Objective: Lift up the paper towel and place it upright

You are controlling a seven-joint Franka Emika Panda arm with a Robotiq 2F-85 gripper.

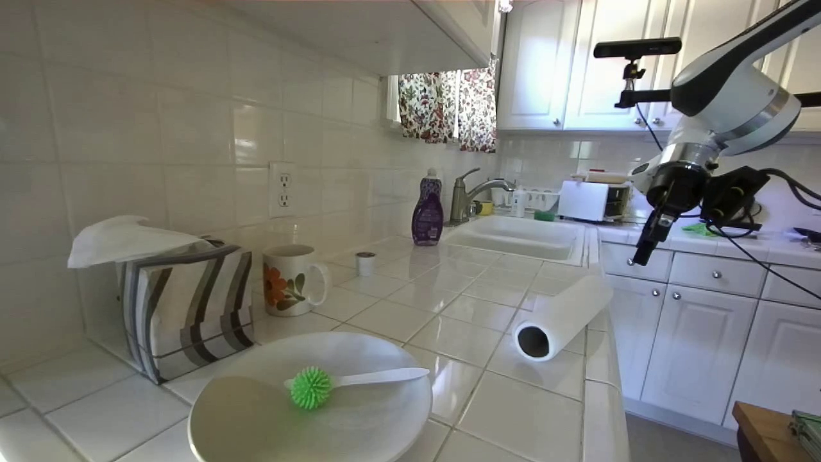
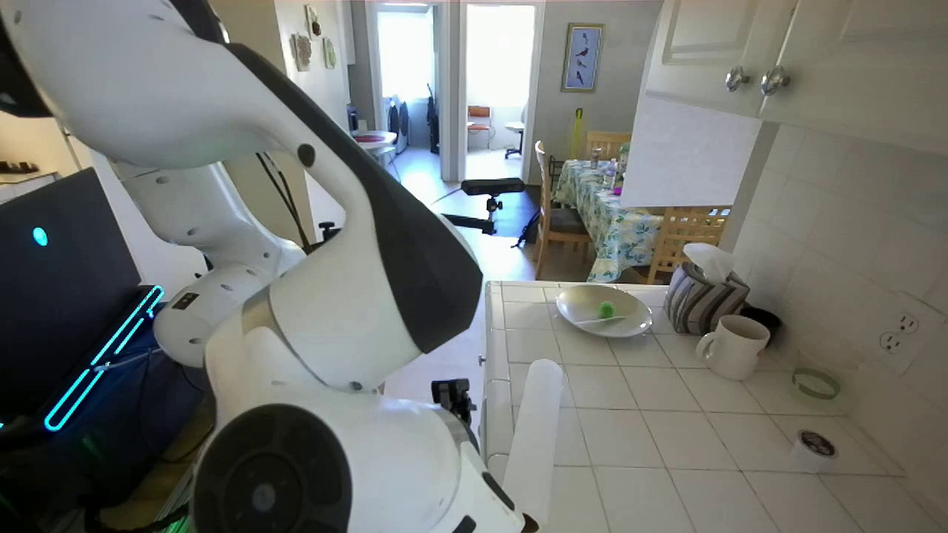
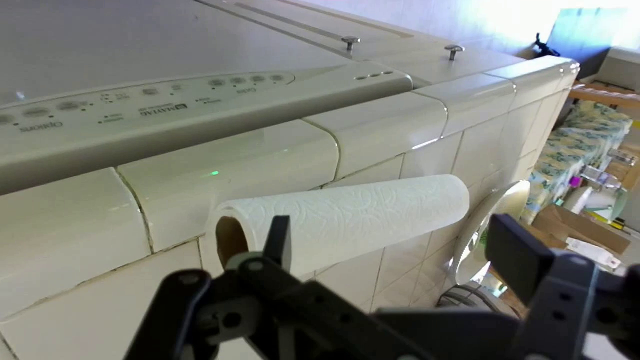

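Note:
The paper towel [image 1: 564,317], a white roll with a dark hollow core, lies on its side on the tiled counter near its edge. It also lies flat in an exterior view [image 2: 536,433], partly hidden by the arm. In the wrist view the paper towel [image 3: 350,217] stretches behind the jaws, its open end at the left. My gripper [image 3: 395,237] is open, its fingers wide apart with nothing between them. In an exterior view my gripper [image 1: 643,247] hangs above the roll's far end, apart from it. The arm hides the gripper in an exterior view.
A wide white bowl [image 1: 256,410] with a green brush [image 1: 312,387] stands past the roll's near end. A striped tissue box [image 1: 192,308], a flowered mug [image 1: 292,282], a small cup [image 1: 365,263] and a purple bottle [image 1: 428,215] stand along the wall. The sink [image 1: 519,234] is behind.

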